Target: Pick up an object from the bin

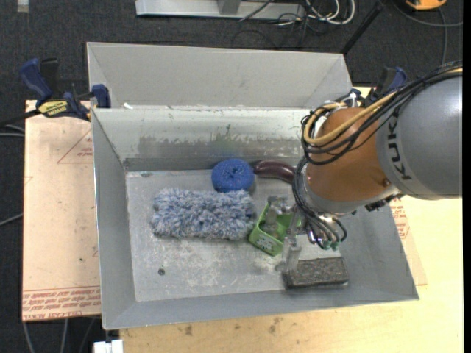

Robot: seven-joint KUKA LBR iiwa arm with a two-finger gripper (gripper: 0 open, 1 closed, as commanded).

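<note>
Green box (pixel 263 236), partly hidden, perhaps beneath gripper (pixel 288 240)

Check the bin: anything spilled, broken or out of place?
Nothing stands out. The fluffy duster, blue scrubber, green packet and grey block lie loose on the bin floor, the claw by the packet.

The bin (pixel 110 197) held one fluffy blue-grey duster (pixel 200 215), one blue ball (pixel 232 175), one maroon handle (pixel 274 170), one green packet (pixel 266 235) and one grey block (pixel 316 272).
</note>
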